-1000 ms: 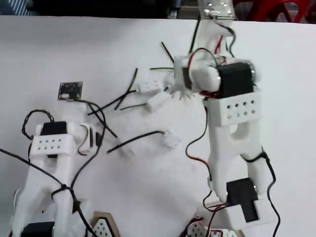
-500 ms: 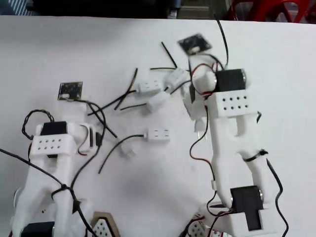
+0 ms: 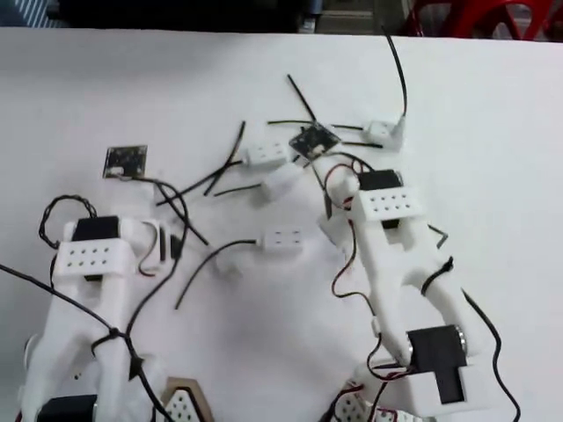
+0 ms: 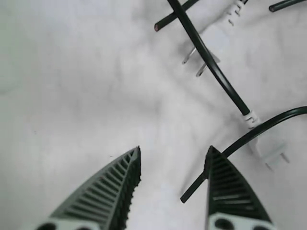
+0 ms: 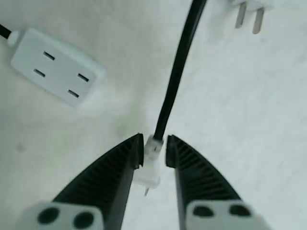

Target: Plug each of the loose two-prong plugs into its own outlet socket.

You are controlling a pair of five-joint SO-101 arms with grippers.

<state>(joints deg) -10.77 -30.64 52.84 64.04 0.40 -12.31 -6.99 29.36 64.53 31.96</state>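
Right pincer point(image 5: 153, 139) clenched on plug point(image 5: 149, 173); left pincer point(image 4: 173, 152) released, empty. Middle outlet socket point(image 5: 57, 66) vacant; one plug visibly seated in the far-right socket, other insertions left.

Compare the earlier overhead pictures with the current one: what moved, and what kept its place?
The right arm pulled back from the far edge of the table toward its base. Its gripper is closed on a white plug. The socket block in the middle shifted a little toward the left arm's side. The left arm and the white block farther back stayed put.
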